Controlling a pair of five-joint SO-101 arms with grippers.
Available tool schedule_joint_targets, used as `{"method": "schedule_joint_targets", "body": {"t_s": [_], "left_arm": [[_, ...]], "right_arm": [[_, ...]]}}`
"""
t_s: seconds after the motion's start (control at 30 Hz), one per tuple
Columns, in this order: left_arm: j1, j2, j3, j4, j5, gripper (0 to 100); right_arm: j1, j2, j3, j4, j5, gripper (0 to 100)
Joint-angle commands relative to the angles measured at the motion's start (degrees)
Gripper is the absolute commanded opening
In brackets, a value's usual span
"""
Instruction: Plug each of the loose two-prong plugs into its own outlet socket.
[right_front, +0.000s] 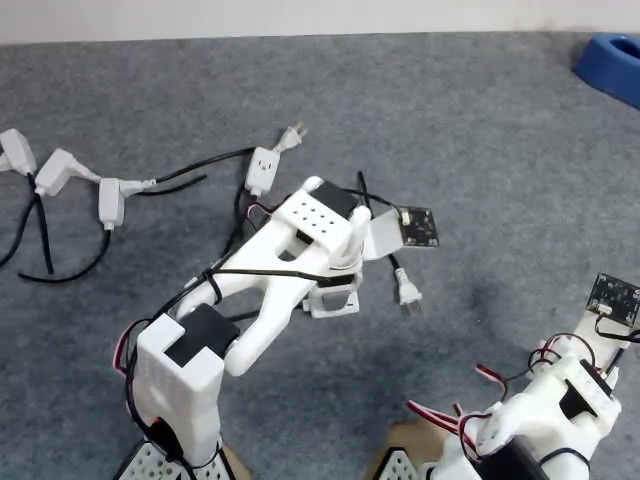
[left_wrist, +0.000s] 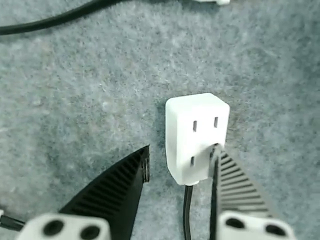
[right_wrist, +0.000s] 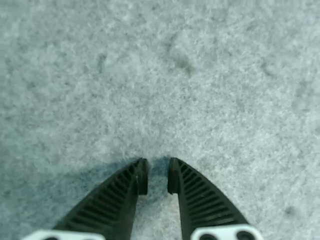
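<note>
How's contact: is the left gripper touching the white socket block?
Cannot tell. In the left wrist view one left gripper finger overlaps the socket block's corner, possibly just above it; carpet shows between the other finger and the block.

The grey carpet (right_front: 500, 130) is free on the right side, up to the blue dish (right_front: 612, 62) in the far corner. On the far left, black cables (right_front: 200, 166) and white sockets (right_front: 260, 170) block the way. A plug (right_front: 405, 290) lies in the middle.

Soft, even light washes the grey carpet (right_front: 480, 130), bright throughout; a faint shadow hugs one side of the white outlet block (left_wrist: 195, 135).
</note>
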Motion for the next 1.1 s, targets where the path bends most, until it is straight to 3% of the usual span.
{"method": "schedule_joint_targets", "body": {"t_s": [0.0, 0.17, 0.43, 0.53, 0.67, 1.07], "left_arm": [[0.48, 0.22, -1.19, 0.44, 0.35, 22], [-2.59, -0.13, -5.93, 0.53, 0.26, 22], [-4.62, 0.40, -20.79, 12.40, 0.53, 22], [-2.42, 0.40, -19.47, 14.68, 2.11, 23], [0.48, 0.04, -14.11, 12.04, 2.46, 24], [-0.04, 0.57, -9.10, 8.26, 2.46, 29]], "right_arm": [[0.75, -1.54, -0.66, -0.22, 0.79, 9.1], [0.66, -1.54, -0.66, -0.22, 0.79, 9.1], [0.48, -1.54, -0.75, -0.22, 0.79, 9.1], [0.40, -1.54, -0.84, -0.22, 0.79, 9.1], [0.48, -1.54, -1.36, -0.22, 0.79, 9.1], [0.48, -1.54, -1.10, -0.22, 0.79, 9.1]]}}
